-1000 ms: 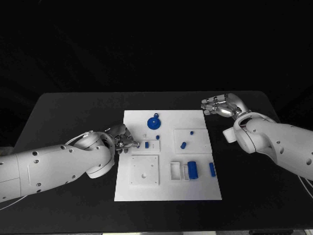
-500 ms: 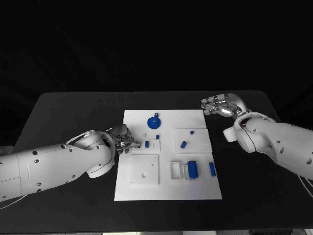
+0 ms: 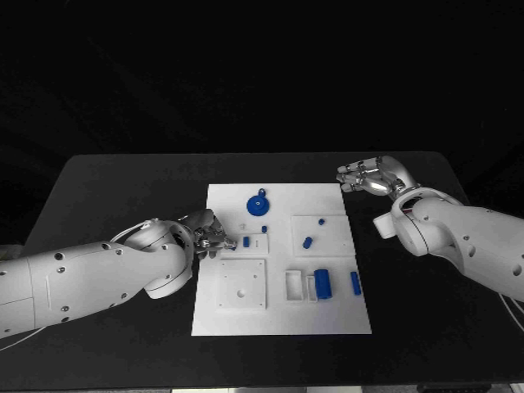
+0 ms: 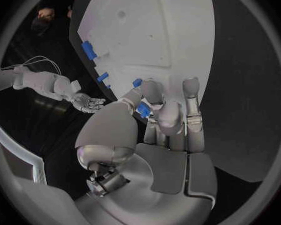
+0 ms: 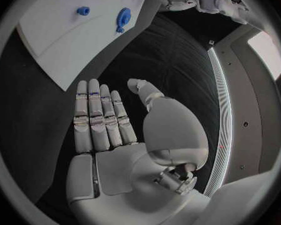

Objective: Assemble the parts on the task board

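Left hand point(image 3: 205, 232) at the board's point(image 3: 333, 319) left edge, thumb and fingers point(image 4: 168, 116) pinching a small blue part point(image 4: 143, 109). The part is held just above the white surface, beside a blue peg point(image 3: 246, 241) standing in a small raised square near that edge; the low pinch suggests a part being brought to a seat, though which seat cannot be told.

Right hand point(image 3: 368, 176) off the board, over the black table point(image 3: 120, 180) beside the board's far right corner. It holds nothing, fingers point(image 5: 100, 117) straight and side by side, thumb apart; probably parked clear of the left arm's work.

Blue parts on the board, head view, eight counted besides the held one: one round disc point(image 3: 257, 205) toward the far edge; one small round piece just beyond it; one small piece point(image 3: 264, 228) just nearer than the disc; the peg; two small pieces point(image 3: 307, 241) on the raised square toward the right edge; one large block point(image 3: 322, 283) beside the white trays, toward the near edge; one slim bar point(image 3: 355, 283) by the right edge. A larger white plate point(image 3: 241, 285) lies at the near left, with no blue part on it.
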{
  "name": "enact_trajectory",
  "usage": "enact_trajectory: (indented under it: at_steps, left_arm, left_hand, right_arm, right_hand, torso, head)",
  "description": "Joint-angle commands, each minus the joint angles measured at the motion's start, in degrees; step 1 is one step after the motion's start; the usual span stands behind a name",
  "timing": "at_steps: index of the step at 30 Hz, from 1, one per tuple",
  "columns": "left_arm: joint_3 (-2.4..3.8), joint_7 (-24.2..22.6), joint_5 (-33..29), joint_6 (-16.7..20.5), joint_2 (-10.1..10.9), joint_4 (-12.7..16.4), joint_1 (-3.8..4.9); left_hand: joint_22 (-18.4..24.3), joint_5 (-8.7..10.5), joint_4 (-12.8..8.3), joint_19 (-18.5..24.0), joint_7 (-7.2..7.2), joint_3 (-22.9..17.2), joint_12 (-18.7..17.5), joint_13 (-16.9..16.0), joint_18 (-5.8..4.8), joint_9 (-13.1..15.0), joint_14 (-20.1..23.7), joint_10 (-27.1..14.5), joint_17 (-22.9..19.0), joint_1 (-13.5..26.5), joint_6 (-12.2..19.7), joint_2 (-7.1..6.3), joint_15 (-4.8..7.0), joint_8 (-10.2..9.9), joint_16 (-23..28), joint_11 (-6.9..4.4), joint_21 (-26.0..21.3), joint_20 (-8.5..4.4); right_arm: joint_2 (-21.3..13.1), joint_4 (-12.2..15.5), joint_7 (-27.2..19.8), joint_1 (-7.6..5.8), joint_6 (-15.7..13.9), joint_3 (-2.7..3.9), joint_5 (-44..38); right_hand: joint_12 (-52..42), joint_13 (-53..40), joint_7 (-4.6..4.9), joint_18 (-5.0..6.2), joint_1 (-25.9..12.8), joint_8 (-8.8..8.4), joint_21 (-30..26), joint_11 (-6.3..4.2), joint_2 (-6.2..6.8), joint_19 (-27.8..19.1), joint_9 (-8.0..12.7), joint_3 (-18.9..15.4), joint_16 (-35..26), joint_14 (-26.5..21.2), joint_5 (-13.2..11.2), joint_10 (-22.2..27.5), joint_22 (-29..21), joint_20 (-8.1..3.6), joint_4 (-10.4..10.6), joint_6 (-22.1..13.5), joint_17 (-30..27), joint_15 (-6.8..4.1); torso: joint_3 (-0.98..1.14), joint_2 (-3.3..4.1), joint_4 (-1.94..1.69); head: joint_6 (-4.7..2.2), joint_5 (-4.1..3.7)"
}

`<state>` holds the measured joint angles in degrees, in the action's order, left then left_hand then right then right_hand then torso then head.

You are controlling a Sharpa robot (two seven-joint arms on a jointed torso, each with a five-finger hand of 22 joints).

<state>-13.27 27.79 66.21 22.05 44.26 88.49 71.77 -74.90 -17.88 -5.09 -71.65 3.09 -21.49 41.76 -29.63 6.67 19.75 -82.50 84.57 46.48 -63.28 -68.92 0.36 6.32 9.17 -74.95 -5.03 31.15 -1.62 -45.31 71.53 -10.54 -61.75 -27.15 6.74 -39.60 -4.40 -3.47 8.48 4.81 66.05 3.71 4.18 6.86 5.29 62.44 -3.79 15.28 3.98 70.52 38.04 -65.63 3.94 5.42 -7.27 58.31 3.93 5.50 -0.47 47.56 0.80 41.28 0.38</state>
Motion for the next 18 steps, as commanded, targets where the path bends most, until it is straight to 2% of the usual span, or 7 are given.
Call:
enact_trajectory:
  at_steps: [1, 13, 14, 18]
  left_arm:
    - [-0.57, 1.55, 0.48, -2.17, 0.18, -0.12, -0.67]
    - [-0.57, 1.51, 1.31, 2.00, 0.60, -0.11, -0.67]
    - [-0.57, 1.51, 1.32, 2.37, 0.66, -0.10, -0.67]
    - [-0.57, 1.55, 1.35, 3.37, 0.77, -0.10, -0.67]
  left_hand:
    - [-1.13, 0.40, -2.08, 0.03, -5.83, -2.37, 0.12, 0.08, 1.01, -0.13, -0.02, 2.06, 0.08, -2.10, -14.95, 0.57, 0.02, -0.04, -0.22, -0.12, 0.28, 0.46]
    - [-1.18, 0.20, -1.53, -0.14, -5.92, -2.53, 0.47, -0.02, 1.41, -0.05, -0.11, 2.06, 0.64, -1.99, -15.07, 0.77, 0.14, 0.09, -0.67, -0.22, 0.59, 0.81]
    - [-1.17, 0.18, -1.71, -0.05, -5.92, -2.80, 0.54, 0.00, 2.08, 0.07, -0.07, 2.05, 0.64, -1.73, -14.99, 0.77, 0.15, 0.24, -0.78, -0.23, 0.89, 1.42]
    - [-1.16, 0.19, -1.69, -0.05, -5.93, -2.79, 0.55, 0.00, 2.18, 0.08, -0.05, 2.05, 0.56, -1.71, -14.99, 0.77, 0.16, 0.26, -0.76, -0.24, 0.94, 1.50]
  right_arm:
    - [0.02, 0.04, -0.67, 0.07, 0.30, 0.02, 0.03]
    - [0.02, 0.05, -0.70, 0.07, 0.29, 0.02, 0.14]
    - [0.02, 0.04, -0.70, 0.07, 0.29, 0.02, 0.14]
    - [0.00, 0.06, -0.69, 0.07, 0.28, 0.02, 0.14]
  right_hand:
    - [0.17, 0.07, 0.16, -0.40, -0.58, -0.13, 0.00, -0.07, 0.22, -0.46, 0.06, 0.04, -0.17, -0.38, 0.37, 0.07, -0.07, 0.00, 0.44, -0.02, -0.09, 0.12]
    - [0.15, 0.07, 0.14, -0.40, -0.62, -0.12, 0.01, -0.08, 0.24, -0.47, 0.05, 0.01, -0.17, -0.38, 0.83, 0.10, -0.07, 0.01, 0.63, -0.02, -0.09, 0.11]
    - [0.15, 0.07, 0.14, -0.40, -0.62, -0.12, 0.01, -0.08, 0.24, -0.47, 0.05, 0.01, -0.17, -0.38, 0.83, 0.10, -0.07, 0.01, 0.63, -0.02, -0.09, 0.11]
    - [0.15, 0.07, 0.13, -0.40, -0.64, -0.11, 0.01, -0.08, 0.25, -0.46, 0.05, 0.00, -0.16, -0.37, 0.96, 0.10, -0.07, 0.01, 0.70, 0.00, -0.09, 0.11]
  torso:
    - [-0.01, -0.02, 0.00]
    - [-0.01, 0.03, 0.02]
    - [-0.02, 0.04, 0.02]
    - [-0.01, -0.01, 0.00]
  head:
    - [-0.06, 0.04]
    - [-0.28, 0.04]
    - [-0.29, 0.03]
    - [-0.34, 0.03]
